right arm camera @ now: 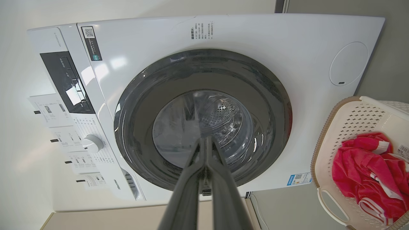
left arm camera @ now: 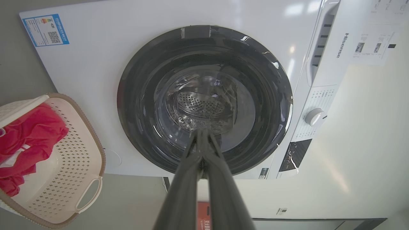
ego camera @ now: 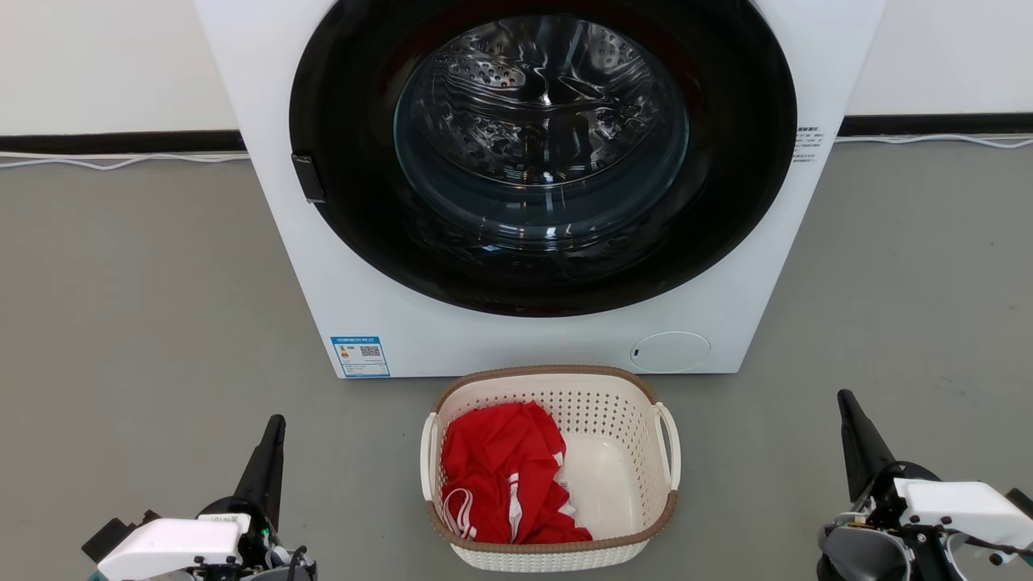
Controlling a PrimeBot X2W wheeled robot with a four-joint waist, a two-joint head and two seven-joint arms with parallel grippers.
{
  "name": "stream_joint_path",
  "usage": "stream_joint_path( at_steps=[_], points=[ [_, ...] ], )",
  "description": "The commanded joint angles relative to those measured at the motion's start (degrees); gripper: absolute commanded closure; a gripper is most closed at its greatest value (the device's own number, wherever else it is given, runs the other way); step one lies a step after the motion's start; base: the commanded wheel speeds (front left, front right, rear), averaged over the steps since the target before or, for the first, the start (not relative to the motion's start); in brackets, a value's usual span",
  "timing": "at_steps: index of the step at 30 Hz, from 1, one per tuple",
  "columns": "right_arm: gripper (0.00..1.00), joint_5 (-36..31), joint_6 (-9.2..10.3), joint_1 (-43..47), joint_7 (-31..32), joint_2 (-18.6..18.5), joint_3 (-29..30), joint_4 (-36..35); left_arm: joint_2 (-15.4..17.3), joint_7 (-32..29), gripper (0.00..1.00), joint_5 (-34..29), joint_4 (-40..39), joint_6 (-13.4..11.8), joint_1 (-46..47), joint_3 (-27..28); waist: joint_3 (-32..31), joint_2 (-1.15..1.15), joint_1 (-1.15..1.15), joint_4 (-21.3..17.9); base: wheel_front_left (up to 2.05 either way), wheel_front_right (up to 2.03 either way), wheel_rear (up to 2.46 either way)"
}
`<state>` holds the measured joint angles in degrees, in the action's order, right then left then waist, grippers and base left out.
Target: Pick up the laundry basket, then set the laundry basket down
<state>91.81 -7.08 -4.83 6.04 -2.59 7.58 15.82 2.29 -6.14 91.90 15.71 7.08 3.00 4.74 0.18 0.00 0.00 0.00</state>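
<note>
Both arms low, wide apart; left end effector [ego camera: 273, 429] and right end effector [ego camera: 847, 405] fingers pressed together.

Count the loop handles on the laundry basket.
2. The left handle sits on the laundry basket's left side, the right handle on its right side; none seems hidden.

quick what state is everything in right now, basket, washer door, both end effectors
laundry basket: upright on the floor, not gripped, holding a red garment
washing machine door: closed
left end effector: shut, empty, clear of the basket
right end effector: shut, empty, clear of the basket
</note>
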Motion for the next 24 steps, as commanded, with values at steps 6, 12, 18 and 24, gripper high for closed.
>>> stream_joint_path(
  at_steps=[6, 12, 18, 24],
  points=[
    [1.0, 0.4, -0.41, -1.4, 0.4, -0.3, -1.1, -1.8, 0.6, -0.3, 1.0, 0.3, -1.7, 0.4, 3.2, 1.8, 0.0, 0.0, 0.0, 0.0, 0.0, 0.0, 0.0],
    [1.0, 0.4, -0.41, -1.4, 0.4, -0.3, -1.1, -1.8, 0.6, -0.3, 1.0, 0.3, -1.7, 0.4, 3.2, 1.8, 0.0, 0.0, 0.0, 0.0, 0.0, 0.0, 0.0],
    [1.0, 0.4, -0.41, -1.4, 0.4, -0.3, -1.1, -1.8, 0.6, -0.3, 1.0, 0.3, -1.7, 0.4, 3.2, 1.8, 0.0, 0.0, 0.0, 0.0, 0.0, 0.0, 0.0],
    [1.0, 0.4, -0.41, -1.4, 0.4, -0.3, -1.1, -1.8, 0.6, -0.3, 1.0, 0.3, -1.7, 0.4, 3.2, 1.8, 0.0, 0.0, 0.0, 0.0, 0.0, 0.0, 0.0]
  ],
)
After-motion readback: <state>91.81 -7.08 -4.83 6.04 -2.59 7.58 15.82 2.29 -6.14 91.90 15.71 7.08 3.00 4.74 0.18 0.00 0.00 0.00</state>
